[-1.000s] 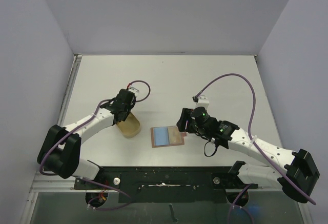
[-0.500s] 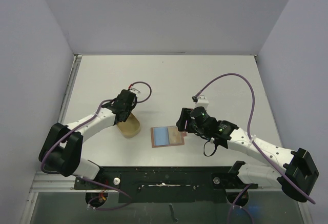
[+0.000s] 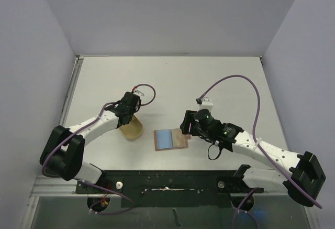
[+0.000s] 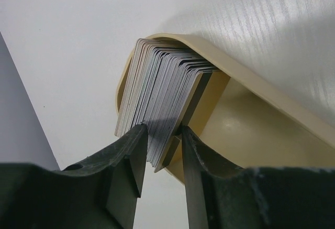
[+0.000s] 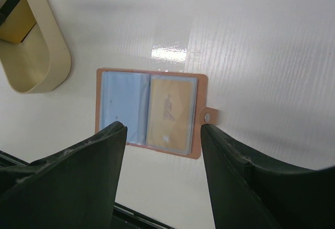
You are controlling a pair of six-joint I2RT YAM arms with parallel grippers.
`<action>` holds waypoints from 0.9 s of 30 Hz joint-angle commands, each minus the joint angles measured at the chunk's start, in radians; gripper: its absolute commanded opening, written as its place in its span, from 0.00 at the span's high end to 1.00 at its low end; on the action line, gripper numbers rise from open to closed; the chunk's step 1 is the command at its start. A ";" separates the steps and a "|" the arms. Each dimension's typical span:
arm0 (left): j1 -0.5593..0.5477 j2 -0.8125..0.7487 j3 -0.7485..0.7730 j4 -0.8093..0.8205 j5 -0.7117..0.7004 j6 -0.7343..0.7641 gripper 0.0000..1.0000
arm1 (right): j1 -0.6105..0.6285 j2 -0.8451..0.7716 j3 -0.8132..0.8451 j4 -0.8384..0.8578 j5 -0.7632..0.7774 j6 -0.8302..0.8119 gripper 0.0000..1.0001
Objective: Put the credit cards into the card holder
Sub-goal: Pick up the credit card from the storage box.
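Observation:
The card holder [image 3: 170, 140] lies open on the table, reddish-brown, with its tab [image 5: 208, 117] to the right. A light blue card [image 5: 124, 106] sits in its left pocket and a gold card [image 5: 171, 113] in its right pocket. My right gripper [image 5: 163, 128] is open and empty, hovering just above the holder [image 5: 151, 112]; it also shows in the top view [image 3: 187, 126]. My left gripper [image 4: 162, 129] is at the pale tan case [image 4: 246, 113], closing on the lower corner of a stack of grey-white credit cards [image 4: 162, 90] with a gold card [image 4: 207, 90] on its right side.
The pale tan case [image 3: 132, 128] stands left of the holder, under the left gripper [image 3: 127, 115]; it also shows in the right wrist view [image 5: 36, 56]. Purple cables loop above both wrists. A black rail runs along the near table edge [image 3: 167, 179].
The left gripper has closed slightly at the tan case. The right arm and the card holder have not moved.

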 commanded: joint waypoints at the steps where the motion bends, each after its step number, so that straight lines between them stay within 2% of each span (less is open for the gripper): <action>1: -0.003 -0.005 0.055 0.013 -0.038 0.012 0.71 | 0.002 -0.012 0.040 0.049 0.015 -0.013 0.41; 13: -0.022 -0.014 0.067 -0.015 -0.045 -0.012 0.84 | 0.002 -0.018 0.037 0.050 0.010 -0.007 0.41; 19: -0.028 -0.021 0.112 -0.086 -0.025 -0.062 0.99 | 0.002 -0.018 0.038 0.042 0.002 -0.004 0.40; 27: -0.028 -0.071 0.130 -0.167 0.033 -0.139 1.00 | 0.002 -0.001 0.025 0.039 -0.017 -0.009 0.40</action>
